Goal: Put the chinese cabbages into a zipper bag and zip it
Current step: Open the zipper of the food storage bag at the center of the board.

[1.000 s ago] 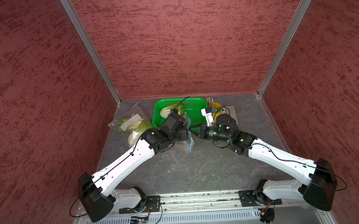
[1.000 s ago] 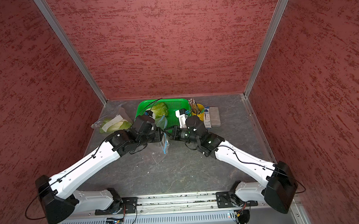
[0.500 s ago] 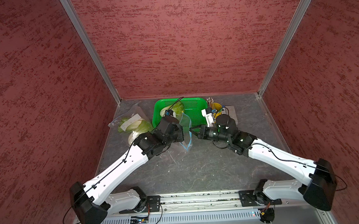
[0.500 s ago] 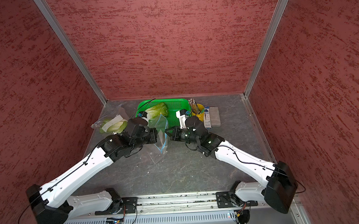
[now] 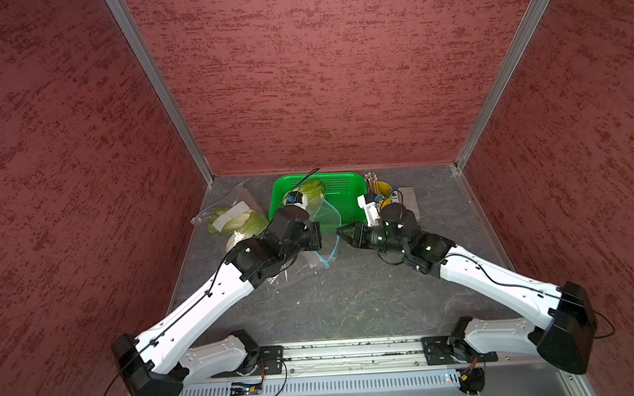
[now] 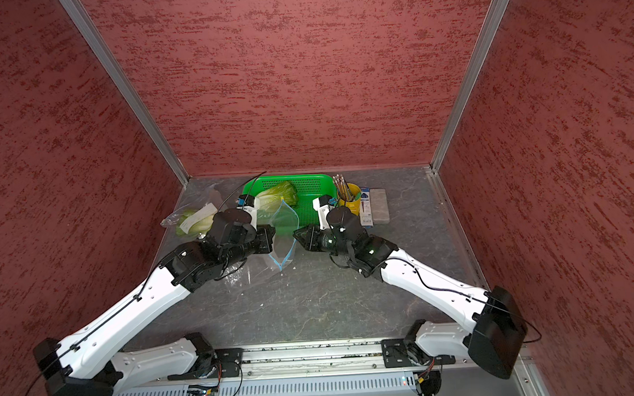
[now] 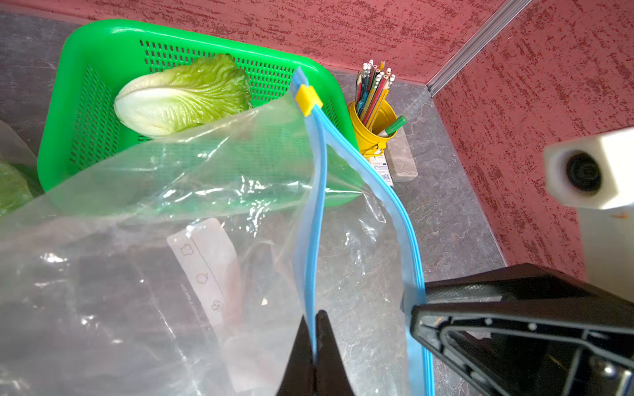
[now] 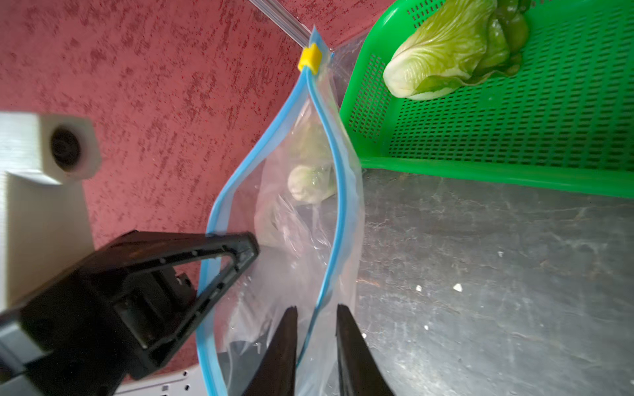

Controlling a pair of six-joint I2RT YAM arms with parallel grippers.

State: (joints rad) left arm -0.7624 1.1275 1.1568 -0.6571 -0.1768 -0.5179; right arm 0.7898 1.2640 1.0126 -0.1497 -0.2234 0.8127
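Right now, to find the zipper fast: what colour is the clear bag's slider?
The small plastic slider is yellow; left wrist view shows it best.

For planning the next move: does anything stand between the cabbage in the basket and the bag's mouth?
Only the near wall of the basket, which the cabbage would need lifting over. The bag mouth gapes, with the left tool shut on one lip and the right tool open around the other; nothing sits in the gap.

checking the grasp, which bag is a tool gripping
The blue-zipped bag, pinched by the left tool; the other bag lies near the left wall holding cabbage.
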